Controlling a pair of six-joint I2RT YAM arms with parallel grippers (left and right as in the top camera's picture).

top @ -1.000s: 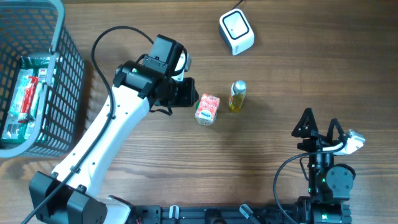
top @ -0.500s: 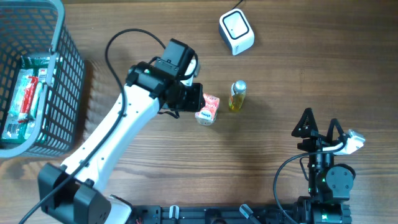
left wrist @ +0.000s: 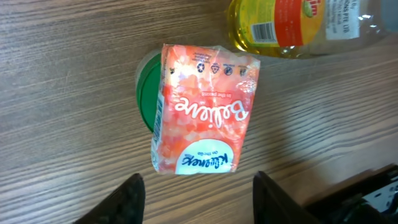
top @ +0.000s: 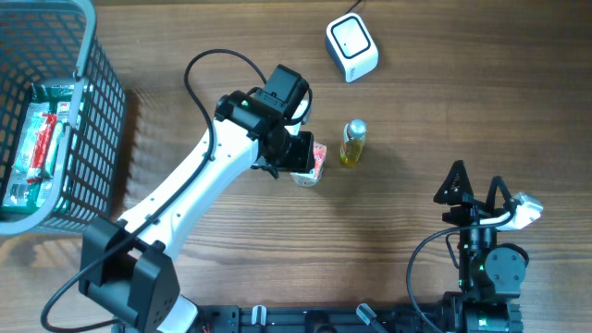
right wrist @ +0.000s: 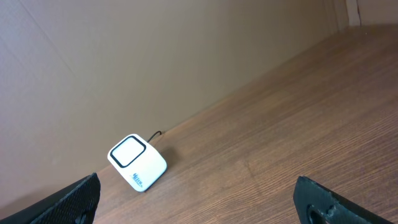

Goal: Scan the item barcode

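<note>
Left gripper (left wrist: 199,199) hangs over the pink packet (left wrist: 205,118), jaws apart, nothing between them. The packet lies flat just ahead of the fingertips (left wrist: 134,198), on top of a green-topped container (left wrist: 144,93) on the tabletop (top: 416,120).
- A yellow bottle (left wrist: 292,25) stands just beside the packet, its printed barcode facing sideways.
- The scanner (top: 351,48) sits near the far edge, well apart from both items, window up.
- The right gripper (top: 476,185) is parked at the near right, jaws wide apart and empty.
- A basket (top: 92,111) at far left holds more packets.

Progress, as I read it: early. The packet looks like the item in hand, but it is not gripped or lifted. Left to do: close on it, carry it to the scanner, turn its code toward the window. A striped strip on the packet's edge may be that code; too small to be sure.
</note>
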